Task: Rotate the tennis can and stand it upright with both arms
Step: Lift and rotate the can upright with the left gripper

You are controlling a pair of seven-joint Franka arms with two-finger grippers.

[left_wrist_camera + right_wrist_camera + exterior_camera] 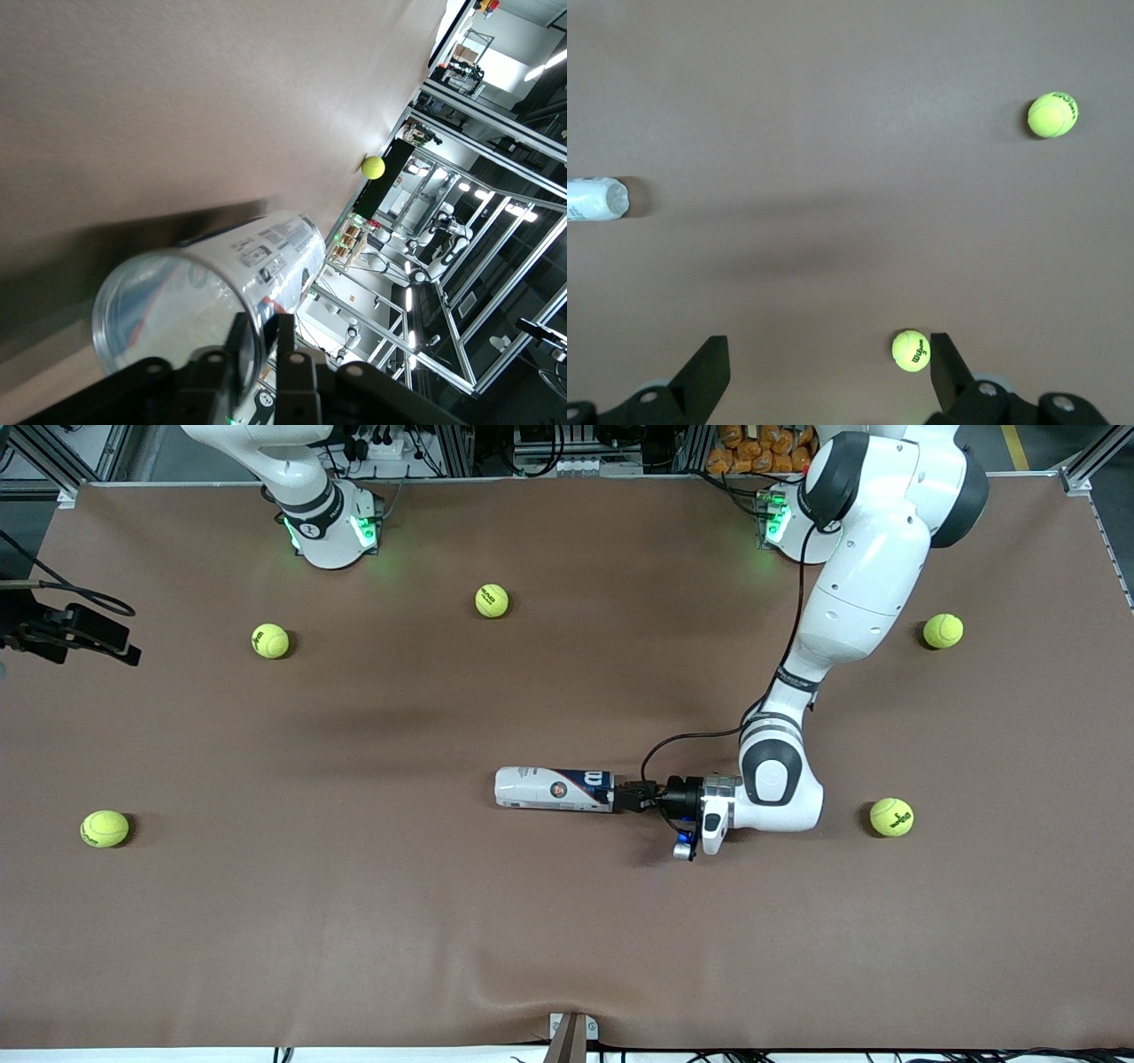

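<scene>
Left gripper (631,796) clamps the lying tennis can (554,789) — right gripper (828,372) spread wide.

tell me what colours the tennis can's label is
White and navy with a red stripe on the tennis can, best in the front view, where the left gripper grips its rim.

Left jaws pinch the rim of the can (555,789), which lies on its side. Bare counter (567,921) on every side of it. Nearest ball (891,817) sits well apart.
</scene>
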